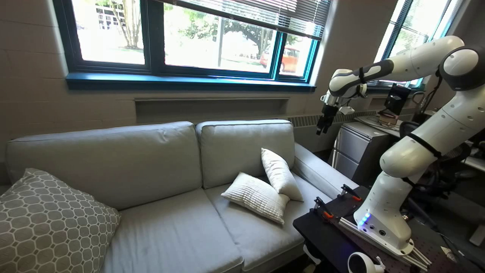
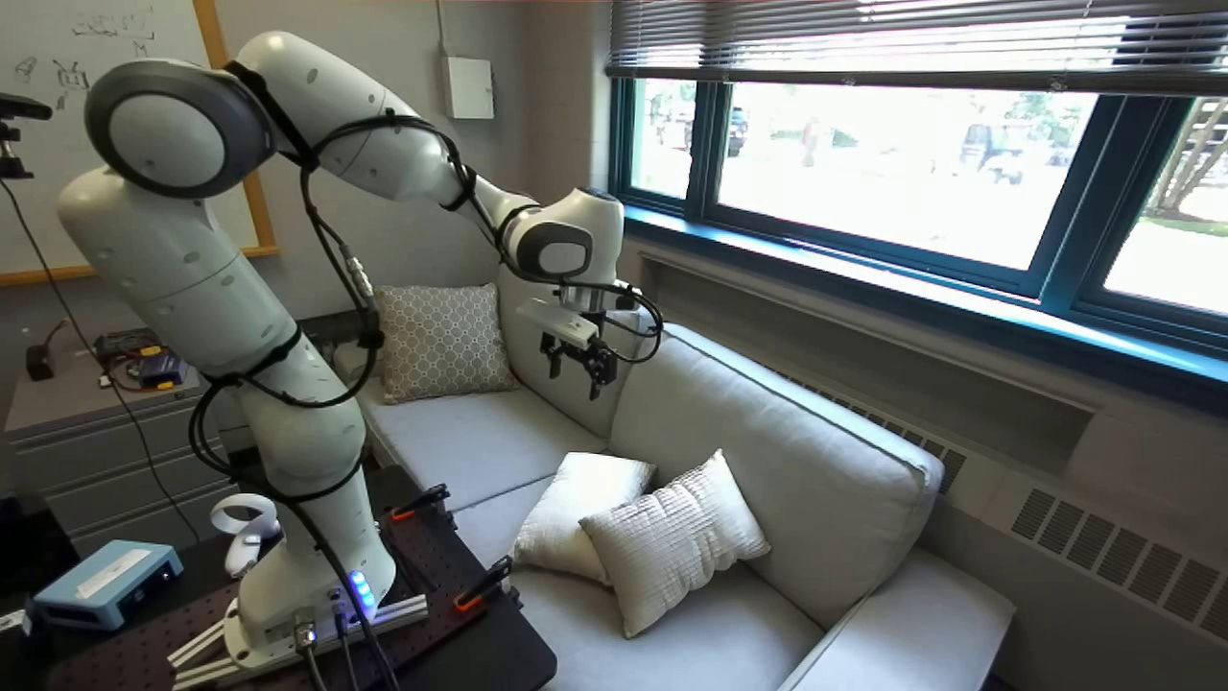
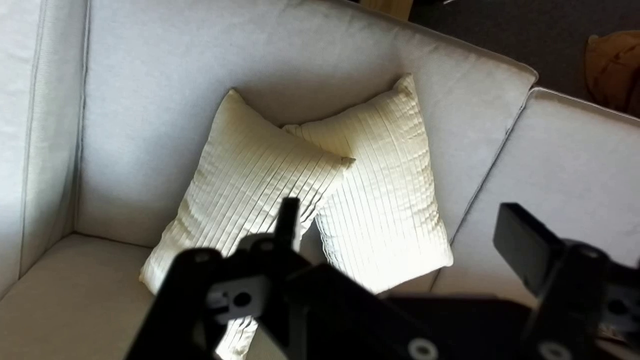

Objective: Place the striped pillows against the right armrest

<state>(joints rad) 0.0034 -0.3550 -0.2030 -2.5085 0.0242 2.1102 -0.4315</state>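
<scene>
In an exterior view, front throw pillow (image 1: 253, 196) and rear throw pillow (image 1: 279, 172) sit on the same seat cushion (image 1: 250, 232); front at eight o'clock from rear, rear overlaps front in wrist view. From the pair: armrest (image 1: 322, 172) at three, back cushion (image 1: 235, 149) at eleven, table (image 1: 320, 233) at four, robot arm (image 1: 401, 159) on it. Third pillow (image 1: 53, 227) at nine, on next seat cushion (image 1: 163, 235).
</scene>
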